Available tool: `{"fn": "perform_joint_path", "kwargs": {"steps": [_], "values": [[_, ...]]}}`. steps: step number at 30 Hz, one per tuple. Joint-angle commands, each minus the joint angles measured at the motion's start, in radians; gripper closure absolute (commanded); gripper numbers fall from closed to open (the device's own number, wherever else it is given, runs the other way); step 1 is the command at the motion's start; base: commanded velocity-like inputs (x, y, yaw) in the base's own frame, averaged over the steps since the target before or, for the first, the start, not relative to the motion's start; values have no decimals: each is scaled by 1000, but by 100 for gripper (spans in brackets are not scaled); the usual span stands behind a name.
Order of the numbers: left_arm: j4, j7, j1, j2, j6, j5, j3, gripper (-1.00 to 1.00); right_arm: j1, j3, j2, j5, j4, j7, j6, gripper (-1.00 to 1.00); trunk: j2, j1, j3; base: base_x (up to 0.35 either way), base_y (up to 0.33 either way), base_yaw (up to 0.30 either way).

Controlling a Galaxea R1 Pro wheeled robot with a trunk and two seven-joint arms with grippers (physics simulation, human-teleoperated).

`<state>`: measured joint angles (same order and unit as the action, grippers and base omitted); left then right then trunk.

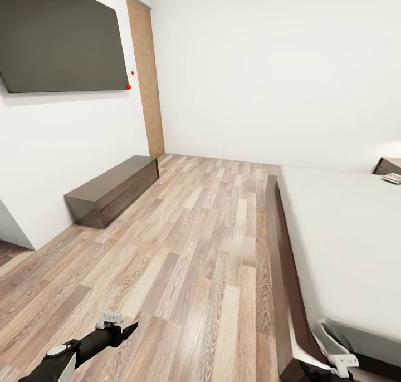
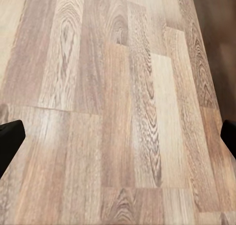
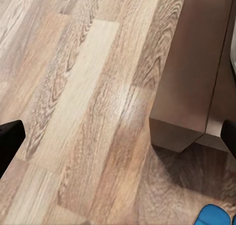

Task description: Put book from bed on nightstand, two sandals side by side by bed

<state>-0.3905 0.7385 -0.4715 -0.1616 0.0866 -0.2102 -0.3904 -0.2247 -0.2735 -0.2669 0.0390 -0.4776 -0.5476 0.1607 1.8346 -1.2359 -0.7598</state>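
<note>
The bed [image 1: 345,231], with a pale mattress and a dark brown frame [image 1: 281,248], runs along the right of the head view. Far back on the mattress lies a small flat thing, apparently the book [image 1: 393,178], beside a dark brown cabinet corner that may be the nightstand [image 1: 386,165]. In the right wrist view a bright blue sandal [image 3: 212,216] lies on the floor just past the bed frame's corner [image 3: 189,87]. My left gripper [image 1: 121,325] [image 2: 118,136] hangs open over bare planks. By the bed's near corner, my right gripper [image 1: 341,364] [image 3: 118,141] is open and empty.
A long low dark bench [image 1: 114,190] stands against the left wall under a wall-mounted dark screen [image 1: 61,37]. A brown door [image 1: 146,76] is at the far left corner. Wood-plank floor [image 1: 195,248] stretches between the bench and the bed.
</note>
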Motion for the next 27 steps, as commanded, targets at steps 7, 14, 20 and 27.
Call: {"fn": "perform_joint_path", "kwargs": {"steps": [7,14,20,27], "values": [[2,4,-1,0,9,-11,-7,-100,-1,-4,2,4,1,-7,0,-100,0,0,-1,2,2,0],[12,4,-1,2,9,-11,-6,-100,-1,-4,4,4,1,-5,0,-100,0,0,-1,0,0,0],[21,4,-1,2,9,-11,-6,-100,-1,-4,6,4,1,-4,0,-100,0,0,-4,0,0,0],[22,4,-1,2,10,-11,-6,-100,-1,-4,8,4,1,-5,0,-100,0,0,-13,0,0,0]]}}
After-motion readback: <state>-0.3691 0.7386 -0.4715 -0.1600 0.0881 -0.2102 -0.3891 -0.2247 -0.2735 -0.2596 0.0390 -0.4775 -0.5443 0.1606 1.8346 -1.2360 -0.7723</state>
